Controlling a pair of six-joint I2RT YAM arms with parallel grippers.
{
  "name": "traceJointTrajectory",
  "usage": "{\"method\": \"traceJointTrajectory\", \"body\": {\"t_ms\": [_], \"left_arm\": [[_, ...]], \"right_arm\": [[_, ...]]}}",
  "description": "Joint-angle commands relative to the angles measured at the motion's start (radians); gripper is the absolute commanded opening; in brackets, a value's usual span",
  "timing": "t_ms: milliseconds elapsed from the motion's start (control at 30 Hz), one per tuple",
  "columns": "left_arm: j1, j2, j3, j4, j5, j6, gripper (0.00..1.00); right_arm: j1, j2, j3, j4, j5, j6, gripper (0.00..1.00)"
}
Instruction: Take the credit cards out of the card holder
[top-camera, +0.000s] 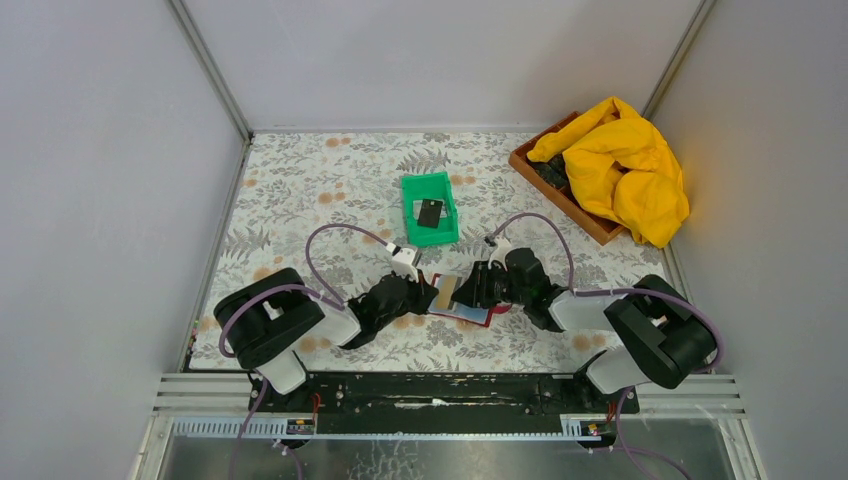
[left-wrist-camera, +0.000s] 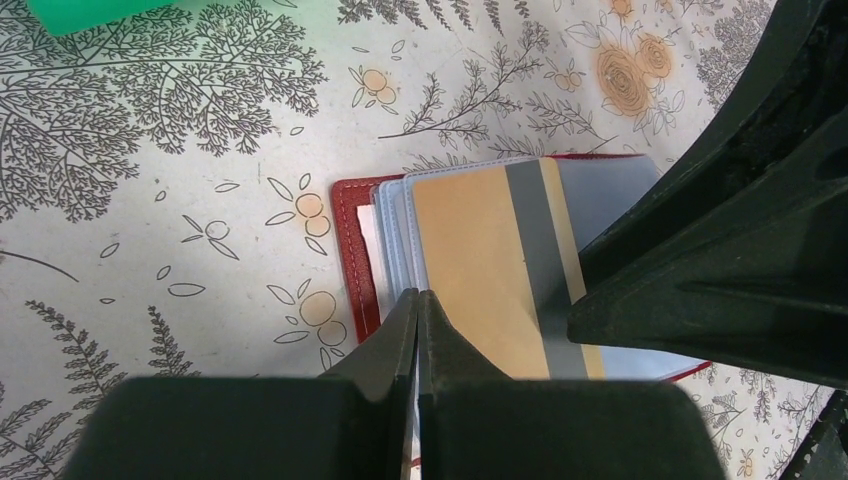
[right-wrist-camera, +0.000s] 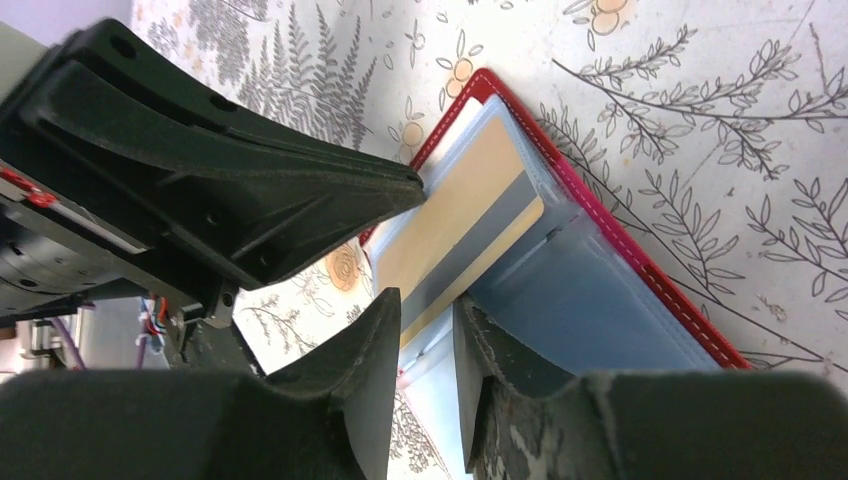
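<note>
Card holder (top-camera: 478, 312) is lying open on the bench (top-camera: 320, 180) between the two arms, with a gold card (right-wrist-camera: 470, 195) sticking out of its pale sleeves (left-wrist-camera: 395, 215). Left tool (left-wrist-camera: 417, 302) is clenched empty, and its tip seems to be pressing the sleeves down near the red edge. Right tool (right-wrist-camera: 428, 325) is standing part open, its fingers straddling the card's free end without pinching it yet. The grip should be landing squarely on the card alone, not the sleeve. The pull should then be running straight along the sleeve, with the left tool pinning the holder flat.

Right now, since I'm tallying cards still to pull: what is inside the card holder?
A gold-tan card with a grey stripe sticks out of the pale blue sleeves in the open card holder. Whether other cards lie in sleeves beneath it is covered.
</note>
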Motion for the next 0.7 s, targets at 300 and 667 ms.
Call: {"method": "traceJointTrajectory", "body": {"t_ms": [300,667], "left_arm": [[-0.007,0.040,0.009,-0.079,0.052,0.032,0.00],[-0.007,0.047,0.006,-0.077,0.057,0.035,0.00]], "right_arm": [[-0.034,0.116,0.003,0.386,-0.151,0.198,0.39],[-0.042,0.180,0.013,0.420,-0.138,0.240,0.39]]}}
